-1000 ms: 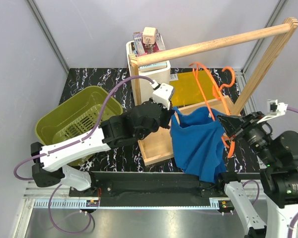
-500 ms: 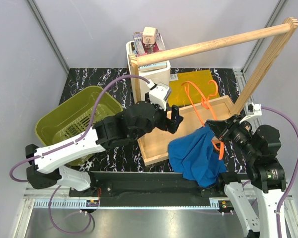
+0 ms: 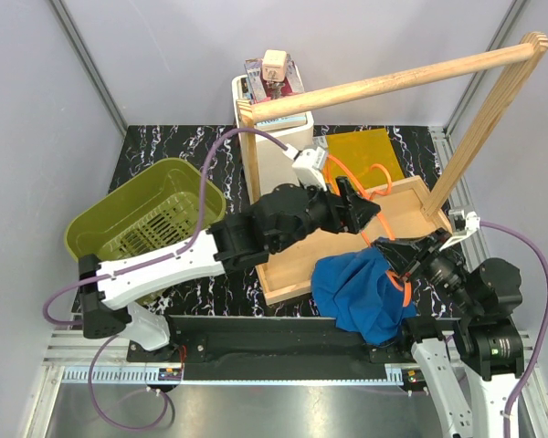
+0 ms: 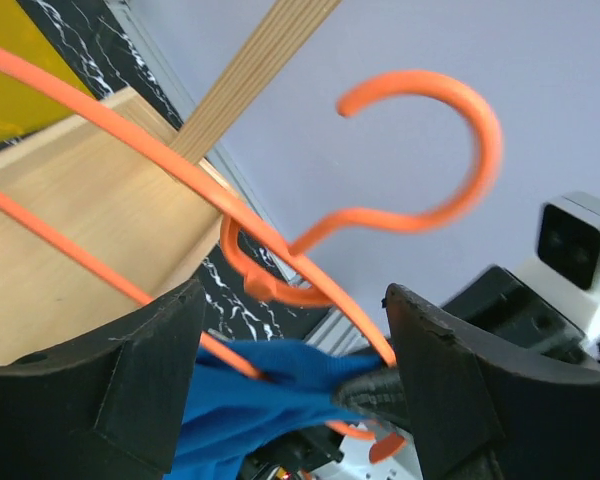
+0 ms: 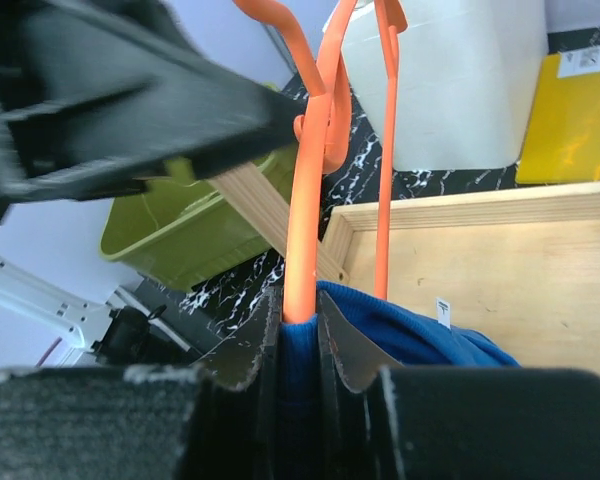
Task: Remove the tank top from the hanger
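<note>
The blue tank top (image 3: 361, 292) is lying bunched over the wooden base's (image 3: 297, 265) near right corner, by the worktop's (image 3: 164, 146) near edge, partly draping the orange hanger (image 5: 302, 250). The left gripper (image 4: 292, 340) is hovering with jaws spread either side of the hanger's neck, while the right gripper (image 5: 298, 322) is clamping the hanger's arm and blue fabric together.

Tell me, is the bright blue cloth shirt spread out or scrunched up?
Scrunched up. The royal-blue fabric tank top sags in a crumpled heap under the thin orange plastic hanger.
</note>
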You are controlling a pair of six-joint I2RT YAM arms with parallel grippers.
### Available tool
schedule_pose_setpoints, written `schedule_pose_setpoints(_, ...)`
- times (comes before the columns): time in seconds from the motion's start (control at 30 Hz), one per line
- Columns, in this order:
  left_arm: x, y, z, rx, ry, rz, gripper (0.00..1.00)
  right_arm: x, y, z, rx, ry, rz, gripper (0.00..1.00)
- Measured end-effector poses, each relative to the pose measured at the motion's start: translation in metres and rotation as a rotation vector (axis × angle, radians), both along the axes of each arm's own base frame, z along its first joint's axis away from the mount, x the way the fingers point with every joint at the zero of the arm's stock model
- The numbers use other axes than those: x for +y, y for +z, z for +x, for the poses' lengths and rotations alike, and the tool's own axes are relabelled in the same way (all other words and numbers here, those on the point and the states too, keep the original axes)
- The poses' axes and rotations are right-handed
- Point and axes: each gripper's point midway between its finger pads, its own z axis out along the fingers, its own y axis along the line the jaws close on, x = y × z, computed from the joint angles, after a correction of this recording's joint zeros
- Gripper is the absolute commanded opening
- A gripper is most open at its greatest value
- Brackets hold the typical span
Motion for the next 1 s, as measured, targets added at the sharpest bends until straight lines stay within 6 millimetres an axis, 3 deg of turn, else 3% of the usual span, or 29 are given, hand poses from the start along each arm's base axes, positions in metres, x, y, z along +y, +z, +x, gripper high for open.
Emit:
schedule_pose_setpoints(0.13, -0.018, -0.021, 0.005, 0.031, 0.001, 0.020, 0.72, 0.003, 0.004, -0.008, -0.029, 0.027, -0.002, 0.00)
schedule_pose_setpoints(0.27, -0.025, -0.025, 0.010, 0.020, 0.013, 0.021, 0.45, 0.005, -0.001, -0.011, -0.017, 0.050, -0.001, 0.00)
schedule_pose_setpoints(0.3, -0.025, -0.022, 0.010, 0.011, 0.015, 0.016, 0.31, 0.006, -0.002, -0.012, -0.016, 0.056, 0.000, 0.01)
schedule_pose_setpoints(0.37, -0.026, -0.016, 0.010, 0.000, 0.016, -0.006, 0.12, 0.007, -0.003, -0.014, -0.019, 0.061, 0.007, 0.10)
schedule_pose_setpoints(0.4, -0.027, -0.012, 0.010, -0.008, 0.016, -0.017, 0.00, 0.007, -0.003, -0.015, -0.015, 0.063, 0.014, 0.34)
schedule_pose_setpoints(0.47, -0.027, -0.008, 0.011, -0.029, 0.022, -0.021, 0.00, 0.008, -0.003, -0.015, -0.009, 0.063, 0.027, 0.70)
schedule_pose_setpoints(0.5, -0.026, -0.009, 0.014, -0.048, 0.036, -0.005, 0.00, 0.007, -0.003, -0.014, 0.001, 0.054, 0.039, 0.93)
schedule_pose_setpoints(0.53, -0.024, -0.011, 0.018, -0.067, 0.051, 0.011, 0.00, 0.006, -0.004, -0.012, 0.011, 0.040, 0.048, 0.97)
schedule_pose_setpoints(0.8, -0.024, -0.015, 0.048, -0.224, 0.143, 0.100, 0.00, -0.019, -0.037, 0.023, 0.217, -0.166, 0.009, 1.00)
schedule_pose_setpoints(0.9, -0.025, -0.004, 0.051, -0.285, 0.149, 0.077, 0.00, -0.031, -0.049, 0.021, 0.249, -0.227, -0.037, 1.00)
schedule_pose_setpoints(1.0, -0.025, 0.007, 0.053, -0.320, 0.161, 0.046, 0.00, -0.036, -0.046, 0.010, 0.222, -0.246, -0.051, 0.99)
